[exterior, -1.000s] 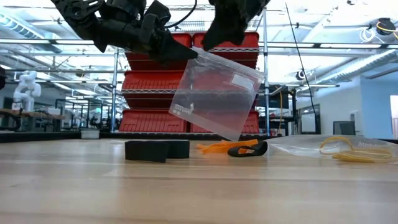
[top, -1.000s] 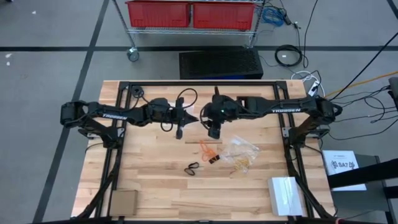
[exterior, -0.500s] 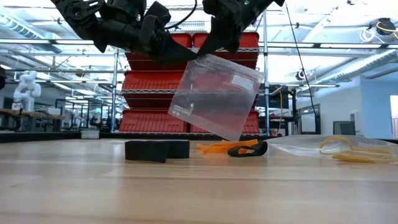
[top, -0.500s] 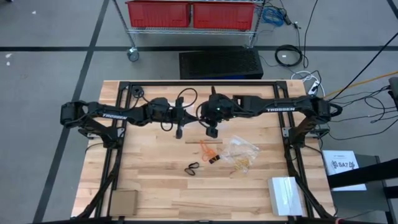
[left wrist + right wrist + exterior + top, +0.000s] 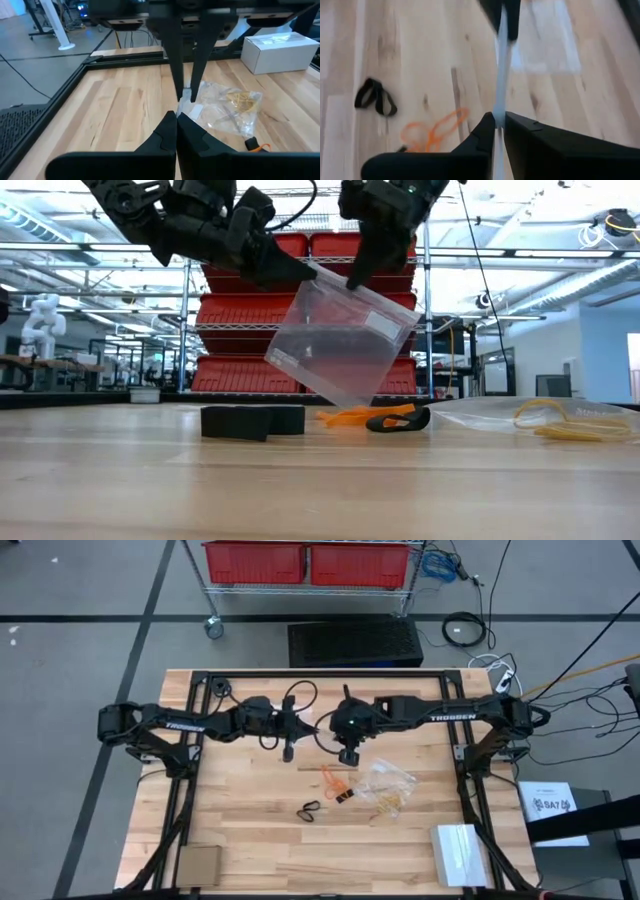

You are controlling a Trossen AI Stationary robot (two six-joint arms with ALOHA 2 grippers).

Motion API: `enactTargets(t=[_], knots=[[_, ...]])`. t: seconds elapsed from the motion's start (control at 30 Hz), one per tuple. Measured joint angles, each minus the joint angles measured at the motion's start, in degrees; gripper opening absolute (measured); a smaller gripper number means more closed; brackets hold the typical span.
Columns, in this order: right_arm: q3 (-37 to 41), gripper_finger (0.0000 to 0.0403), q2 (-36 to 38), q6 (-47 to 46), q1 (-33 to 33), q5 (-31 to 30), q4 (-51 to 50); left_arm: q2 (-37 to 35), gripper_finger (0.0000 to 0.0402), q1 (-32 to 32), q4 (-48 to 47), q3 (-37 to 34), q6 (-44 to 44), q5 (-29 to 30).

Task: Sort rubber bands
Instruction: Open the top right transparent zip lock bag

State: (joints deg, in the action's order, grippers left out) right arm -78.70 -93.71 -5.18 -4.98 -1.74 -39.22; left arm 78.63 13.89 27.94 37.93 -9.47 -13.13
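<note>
1. Above the table's middle, the right gripper (image 5: 352, 280) has closed on the top edge of the clear bag (image 5: 335, 340), which a second ago it only hovered over with fingers apart; the left gripper (image 5: 305, 272) stays pinched on the bag's other top corner
2. With both grippers now pinching the hanging bag, which has tilted slightly, I judge they can pull its mouth apart for filling
3. On the table (image 5: 240, 830) below lie the rubber bands: one black pair (image 5: 309, 810) alone, an orange cluster (image 5: 335, 780) beside a black one, too tangled to count
4. A second bag (image 5: 388, 784) holds tan bands; bags total three
</note>
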Motion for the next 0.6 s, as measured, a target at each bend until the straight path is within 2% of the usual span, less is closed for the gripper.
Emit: enactTargets(t=[0.6], knots=[[0.11,0.0013,0.00,-6.02,2.43,0.02,-16.83,0.00,0.0000,0.02,0.22,-0.02,0.07,1.22]])
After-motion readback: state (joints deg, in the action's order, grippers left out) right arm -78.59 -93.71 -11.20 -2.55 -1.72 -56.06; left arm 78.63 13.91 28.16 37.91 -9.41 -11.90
